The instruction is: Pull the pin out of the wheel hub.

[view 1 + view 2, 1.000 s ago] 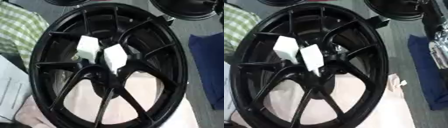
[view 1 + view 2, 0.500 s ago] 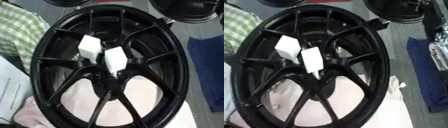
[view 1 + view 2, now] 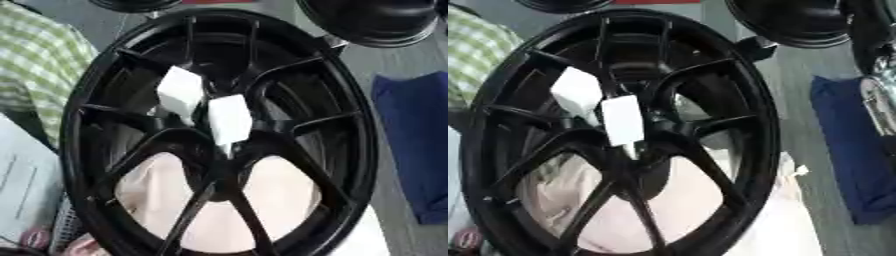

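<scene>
Left eye view: a big black wheel [image 3: 219, 135] fills most of what I see, standing tilted with its spokes meeting at the hub [image 3: 219, 150] a little below the middle. Two white blocks [image 3: 229, 120] sit over the hub, the upper left one [image 3: 179, 93] just beside the lower right one; I cannot tell which of them, if either, is the pin. Through the lower spokes shows a pale pink cloth [image 3: 280, 195]. A green checked cloth [image 3: 35, 75] lies at the left edge and a blue cloth [image 3: 420, 150] at the right. Neither of my hands shows here, so I cannot tell how they are set.

Right eye view: the same wheel sits further left. A second black wheel [image 3: 798, 22] is at the top right, and part of a shiny metal thing [image 3: 878, 95] shows at the right edge. My hands are out of sight here too.
</scene>
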